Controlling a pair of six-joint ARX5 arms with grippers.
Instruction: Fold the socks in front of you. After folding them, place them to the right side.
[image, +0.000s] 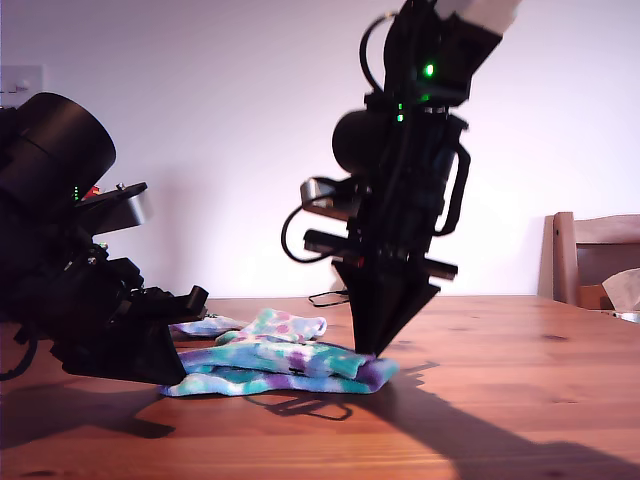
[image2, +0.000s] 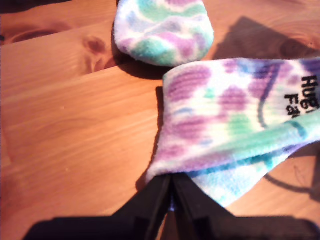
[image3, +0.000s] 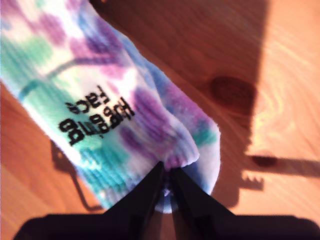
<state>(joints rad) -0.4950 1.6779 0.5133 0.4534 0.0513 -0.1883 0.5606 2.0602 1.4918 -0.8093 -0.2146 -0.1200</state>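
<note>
The tie-dye socks (image: 285, 355) lie stacked on the wooden table (image: 500, 400), white with teal and purple blotches. At the exterior view's left my first gripper (image: 182, 372) sits low at one end of the stack. In its wrist view it (image2: 171, 192) is shut on an edge of a sock (image2: 225, 115), with a rounded sock toe (image2: 162, 30) beyond. My second gripper (image: 372, 352) points straight down on the stack's other end. It (image3: 167, 182) is shut on the cuff (image3: 100, 100) beside the black lettering.
A wooden chair (image: 590, 260) stands at the exterior view's right edge, with a pale crumpled thing (image: 625, 290) by it. A thin dark cable (image: 330, 297) lies on the table behind the socks. Bare wood stretches toward the exterior view's right.
</note>
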